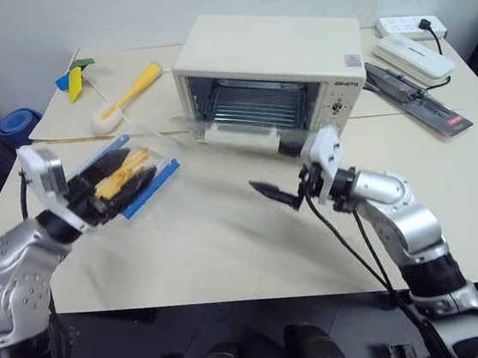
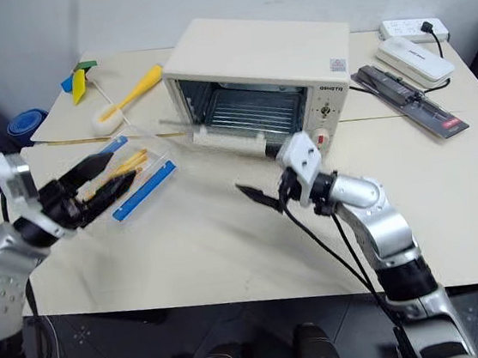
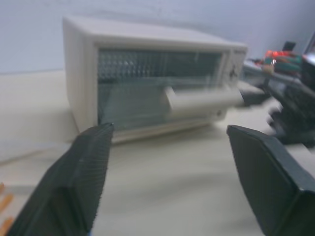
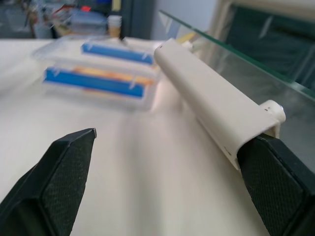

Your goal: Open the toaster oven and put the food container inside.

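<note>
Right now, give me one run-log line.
toaster oven door open | food container on table, left gripper over it | right gripper open

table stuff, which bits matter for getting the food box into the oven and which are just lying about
For the job:
- toaster oven, door open
- food container, fries inside
- left gripper, at the container
- right gripper, open near the door handle

Lying about:
- yellow-handled brush
- power strip
- white box
- blue and yellow toy

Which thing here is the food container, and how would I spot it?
Start at the toaster oven with its glass door dropped open. Left of it on the table lies the food container, by the left gripper. Unlike the yellow-handled brush behind, it is clear, blue-edged, with fries inside.
</note>
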Controlling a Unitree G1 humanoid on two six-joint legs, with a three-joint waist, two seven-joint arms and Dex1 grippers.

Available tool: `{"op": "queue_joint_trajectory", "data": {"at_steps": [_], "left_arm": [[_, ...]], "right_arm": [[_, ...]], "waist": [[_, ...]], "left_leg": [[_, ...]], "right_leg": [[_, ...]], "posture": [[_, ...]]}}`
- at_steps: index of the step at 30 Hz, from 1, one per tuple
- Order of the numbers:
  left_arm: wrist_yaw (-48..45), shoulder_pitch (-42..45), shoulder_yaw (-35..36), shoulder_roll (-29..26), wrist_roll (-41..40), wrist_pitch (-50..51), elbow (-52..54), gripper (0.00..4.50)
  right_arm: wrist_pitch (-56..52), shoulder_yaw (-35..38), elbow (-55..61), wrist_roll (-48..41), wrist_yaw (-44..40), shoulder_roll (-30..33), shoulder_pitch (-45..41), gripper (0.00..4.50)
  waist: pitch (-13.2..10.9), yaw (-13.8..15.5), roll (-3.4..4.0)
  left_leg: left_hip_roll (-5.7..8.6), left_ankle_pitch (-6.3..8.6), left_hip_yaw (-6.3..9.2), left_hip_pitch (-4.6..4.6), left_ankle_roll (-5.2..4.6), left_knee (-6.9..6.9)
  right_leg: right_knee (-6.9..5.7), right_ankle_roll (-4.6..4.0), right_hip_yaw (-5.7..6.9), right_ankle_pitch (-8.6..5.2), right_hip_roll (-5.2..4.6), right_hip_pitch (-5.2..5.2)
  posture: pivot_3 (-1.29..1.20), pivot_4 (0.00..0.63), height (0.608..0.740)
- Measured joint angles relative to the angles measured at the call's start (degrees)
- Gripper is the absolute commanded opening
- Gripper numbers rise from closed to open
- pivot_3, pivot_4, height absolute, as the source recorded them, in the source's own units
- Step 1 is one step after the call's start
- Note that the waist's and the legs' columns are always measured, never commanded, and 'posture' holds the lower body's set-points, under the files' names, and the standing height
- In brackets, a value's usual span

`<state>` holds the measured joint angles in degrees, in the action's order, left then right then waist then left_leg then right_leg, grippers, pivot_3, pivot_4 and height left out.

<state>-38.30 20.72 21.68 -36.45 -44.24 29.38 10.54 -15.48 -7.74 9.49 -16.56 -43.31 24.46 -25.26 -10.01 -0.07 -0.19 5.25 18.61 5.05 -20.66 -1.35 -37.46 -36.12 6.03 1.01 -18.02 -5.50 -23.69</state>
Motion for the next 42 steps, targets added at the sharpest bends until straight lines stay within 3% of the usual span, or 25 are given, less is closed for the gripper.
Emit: {"op": "queue_joint_trajectory", "data": {"at_steps": [5, 8, 10, 17, 25, 31, 34, 37, 42], "left_arm": [[0.4, 17.38, -7.66, 2.77, 8.55, -4.76, -15.83, 1.37], [-2.22, 23.53, -12.24, 3.92, 14.46, -9.57, -24.61, 0.39], [-5.24, 25.39, -15.52, 4.32, 17.86, -12.82, -29.22, 0.04], [-14.33, 25.72, -24.67, 4.73, 28.45, -22.07, -37.01, 0.04], [-11.31, 15.4, -26.41, 7.36, 33.12, -23.93, -30.95, 0.04], [-6.22, 8.49, -25.21, 8.25, 35.34, -25.81, -24.86, 0.04], [-4.19, 3.2, -22.59, 10.03, 33.8, -27.59, -21.63, 0.64], [-4.17, -5.55, -17.09, 10.96, 26.75, -26.12, -13.27, 1.51], [1.23, -21.11, -0.5, 9.08, 15.54, -18.22, 2.34, 3.06]], "right_arm": [[2.97, -2.24, 0.38, 3.83, 0.32, -0.14, 4.07, 4.5], [4.57, -2.53, 0.44, 5.08, 0.71, -0.4, 4.48, 4.5], [5.78, -2.55, 0.52, 5.77, 0.85, -0.4, 5.18, 4.5], [9.39, -0.33, 3.68, 6.33, 1.77, 0.92, 16.0, 4.5], [18.18, 11.4, 9.1, 3.26, 2.07, 3.05, 35.51, 4.5], [20.06, 17.25, 10.51, -2.01, 3.61, 2.18, 32.38, 4.5], [20.22, 17.11, 10.53, -5.83, 2.92, 1.68, 26.97, 4.5], [20.12, 17.0, 9.55, -8.84, 2.7, 0.42, 21.84, 4.5], [21.47, 14.61, 6.02, -8.88, 0.45, -0.43, 16.38, 4.5]], "waist": [[-0.02, -0.16, -0.04], [-0.02, -0.38, -0.04], [-0.02, -0.41, -0.04], [-0.02, 0.04, -0.05], [-0.02, 0.03, -0.06], [-0.02, -0.07, -0.06], [-0.02, -0.04, -0.06], [-0.02, -0.26, -0.07], [-0.02, -0.08, -0.06]], "left_leg": [[0.06, 0.01, -0.06, -0.01, 0.02, -0.27], [0.03, 0.04, -0.05, 0.01, 0.06, -0.25], [0.03, 0.04, -0.04, 0.0, 0.08, -0.22], [0.07, 0.06, 0.15, -0.52, 0.05, -0.57], [0.08, 0.06, 0.08, -0.49, 0.06, -0.63], [0.04, 0.02, 0.04, -0.35, 0.12, -0.64], [0.04, 0.02, 0.06, -0.36, 0.12, -0.61], [0.0, 0.04, 0.07, -0.47, 0.12, -0.59], [-0.01, 0.05, 0.08, -0.45, 0.12, -0.56]], "right_leg": [[-0.31, 0.01, -0.01, 0.01, 0.0, -0.02], [-0.37, 0.01, -0.08, 0.01, 0.06, -0.09], [-0.39, 0.01, -0.08, 0.01, 0.06, -0.12], [-0.43, 0.02, 0.02, 0.01, 0.05, -0.34], [-0.6, 0.03, -0.1, 0.02, 0.03, -0.39], [-0.74, 0.02, -0.18, 0.02, 0.06, -0.36], [-0.72, 0.02, -0.17, 0.02, 0.05, -0.37], [-0.68, 0.02, -0.2, 0.02, 0.06, -0.48], [-0.67, -0.01, -0.28, 0.01, 0.07, -0.52]], "posture": [[0.0, 0.15, 0.74], [0.0, 0.15, 0.74], [0.0, 0.15, 0.74], [0.0, 0.15, 0.74], [0.0, 0.15, 0.74], [0.0, 0.15, 0.74], [0.0, 0.15, 0.74], [0.0, 0.15, 0.74], [0.0, 0.15, 0.74]]}}
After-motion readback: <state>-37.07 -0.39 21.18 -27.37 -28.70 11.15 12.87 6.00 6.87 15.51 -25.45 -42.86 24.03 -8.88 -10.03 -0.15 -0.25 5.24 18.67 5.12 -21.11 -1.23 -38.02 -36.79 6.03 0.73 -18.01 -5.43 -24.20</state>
